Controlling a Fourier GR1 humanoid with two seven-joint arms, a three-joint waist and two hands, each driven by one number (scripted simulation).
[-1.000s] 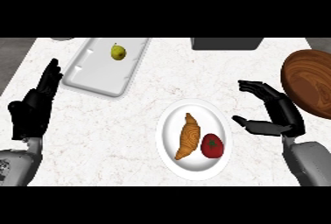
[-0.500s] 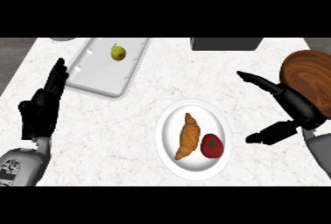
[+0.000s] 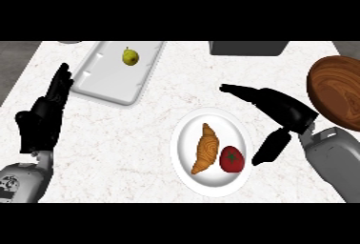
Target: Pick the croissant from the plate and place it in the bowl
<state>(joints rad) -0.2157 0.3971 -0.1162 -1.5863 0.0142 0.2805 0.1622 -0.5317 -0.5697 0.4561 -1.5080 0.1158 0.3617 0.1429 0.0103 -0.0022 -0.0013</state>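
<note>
A white plate (image 3: 184, 157) sits on the pale marbled counter (image 3: 141, 143) a little toward five o'clock from the centre of the view. On it the croissant (image 3: 205, 148) lies lengthwise along the plate's nine o'clock half, its tips pointing roughly at twelve and six o'clock. A red tomato (image 3: 232, 159) with a green stem rests just beside the croissant, at its four o'clock side, and the two look to be touching or nearly so.

The right hand (image 3: 281, 107) hovers at about two o'clock from the plate, apart from the croissant. Its fingers are straight and stretched toward ten o'clock, and the thumb hangs away from them toward seven o'clock, ending near the plate's three o'clock rim. The hand is spread wide and grips nothing.

The brown wooden bowl (image 3: 339, 95) stands at the three o'clock edge of the view, partly cut off, just behind the right hand's wrist. Nothing can be seen inside the part that shows.

The left hand (image 3: 44, 116) rests at the nine o'clock edge, fingers straight, held together and pointing toward twelve o'clock, holding nothing.

At eleven o'clock from the plate lies a white tray (image 3: 105, 86), set at a slant, with a yellow-green pear (image 3: 130, 56) at its far end. A dark grey box (image 3: 247, 47) sits at the counter's twelve o'clock edge, only partly in view.
</note>
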